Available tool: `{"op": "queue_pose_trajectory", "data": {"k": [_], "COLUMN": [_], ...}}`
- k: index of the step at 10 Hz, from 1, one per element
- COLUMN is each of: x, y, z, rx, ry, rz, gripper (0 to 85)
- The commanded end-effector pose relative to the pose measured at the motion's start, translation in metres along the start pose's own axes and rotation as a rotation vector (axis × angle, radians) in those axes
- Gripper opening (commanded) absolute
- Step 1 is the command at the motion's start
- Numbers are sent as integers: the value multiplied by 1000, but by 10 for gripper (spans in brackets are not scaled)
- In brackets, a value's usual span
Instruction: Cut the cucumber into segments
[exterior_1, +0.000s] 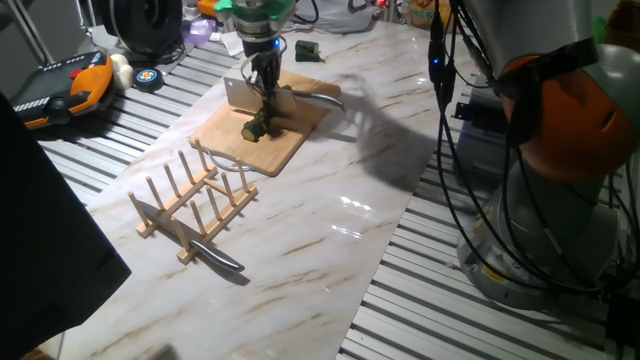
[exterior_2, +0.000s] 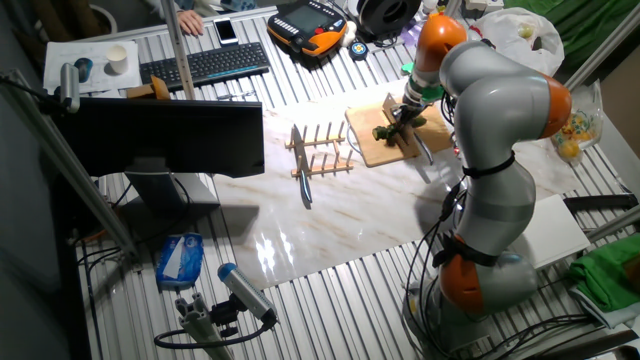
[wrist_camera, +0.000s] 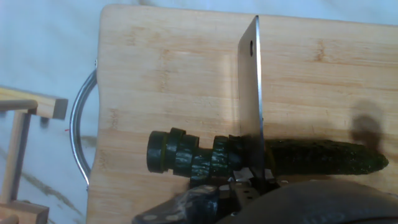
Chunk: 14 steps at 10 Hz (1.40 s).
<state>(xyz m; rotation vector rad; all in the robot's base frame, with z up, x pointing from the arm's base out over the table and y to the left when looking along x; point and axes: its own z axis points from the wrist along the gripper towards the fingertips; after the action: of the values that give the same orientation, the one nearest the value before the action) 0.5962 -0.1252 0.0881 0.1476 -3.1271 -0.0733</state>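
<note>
The cucumber lies across the middle of the wooden board. Its right part is whole. Its left part is sliced into several segments that lean against each other. A steel cleaver stands blade-down in the cucumber, between the segments and the whole part. My gripper is shut on the cleaver's blade, right above the cucumber. In one fixed view the gripper hangs over the board with the cleaver blade and the cucumber below it. The other fixed view shows the gripper over the cucumber.
A wooden rack stands in front of the board, with a knife set in it. A small dark green stub sits behind the board. The board has a metal handle. The robot's base fills the right side.
</note>
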Motion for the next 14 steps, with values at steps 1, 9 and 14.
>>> {"op": "queue_pose_trajectory", "data": {"k": [1,9,14], "x": [0,0,1], "y": [3,35,29], "z": [4,3,-18], "rx": [-5,-2,0], "ry": [2,15,41], "rz": [3,26,18], "gripper": [7,7,7]}}
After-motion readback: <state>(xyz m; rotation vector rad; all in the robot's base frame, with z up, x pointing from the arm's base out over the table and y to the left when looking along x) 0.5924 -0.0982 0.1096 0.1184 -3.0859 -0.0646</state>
